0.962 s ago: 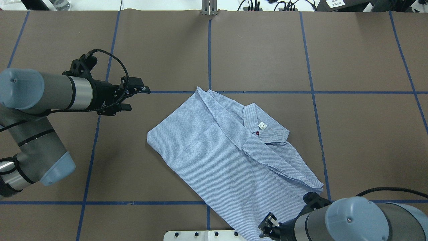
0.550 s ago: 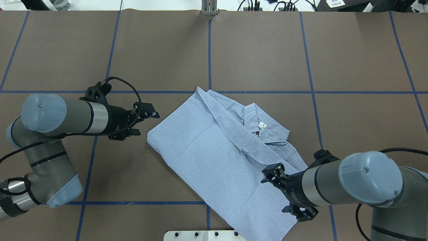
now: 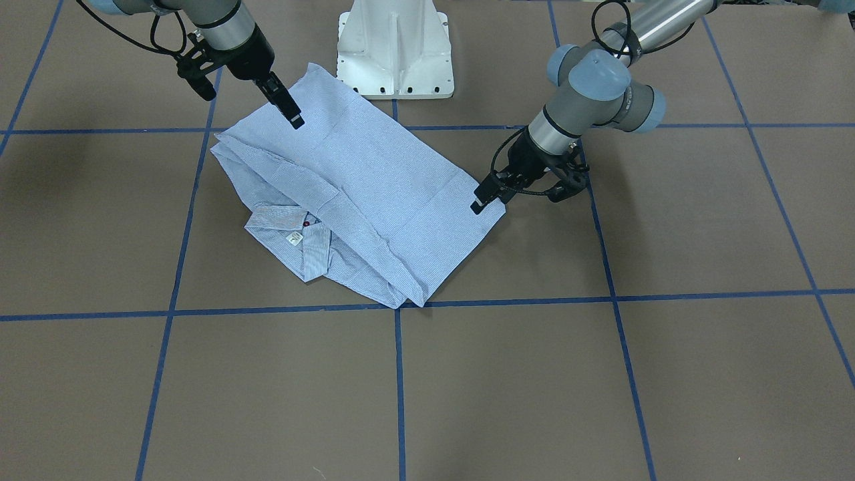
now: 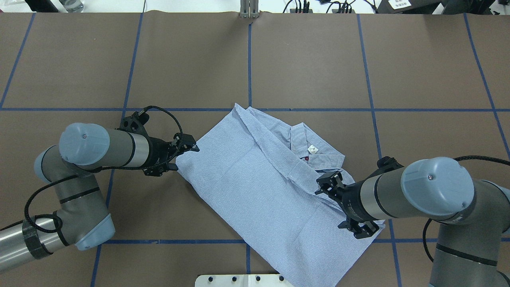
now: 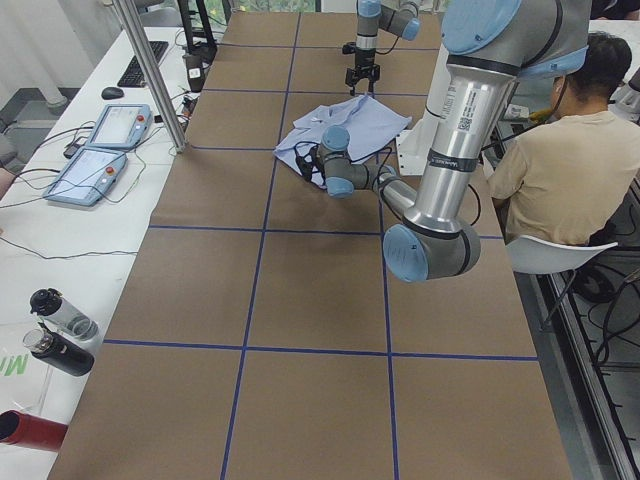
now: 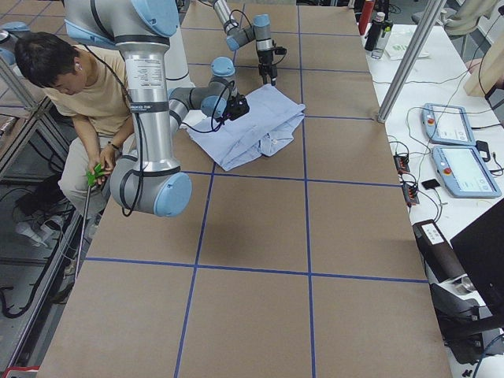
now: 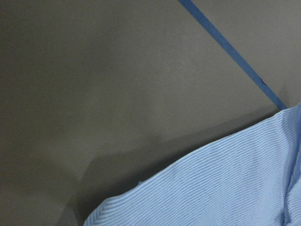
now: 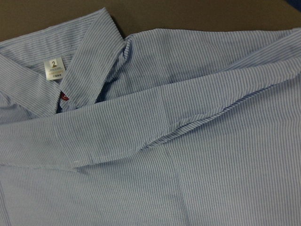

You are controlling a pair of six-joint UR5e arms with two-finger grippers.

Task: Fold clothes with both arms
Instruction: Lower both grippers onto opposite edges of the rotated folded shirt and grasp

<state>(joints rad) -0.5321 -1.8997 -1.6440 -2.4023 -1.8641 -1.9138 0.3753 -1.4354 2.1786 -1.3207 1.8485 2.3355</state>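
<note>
Black left tool (image 4: pixel 183 157), jaws apart, at shirt (image 4: pixel 255 179)

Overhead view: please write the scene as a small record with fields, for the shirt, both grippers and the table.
shirt: light-blue, white-striped button shirt, partly folded, lying slanted; collar and white neck label showing
left gripper: black, two fingers open at the shirt's corner
right gripper: black, over the shirt near its collar; open
table: brown surface with blue tape lines
</note>
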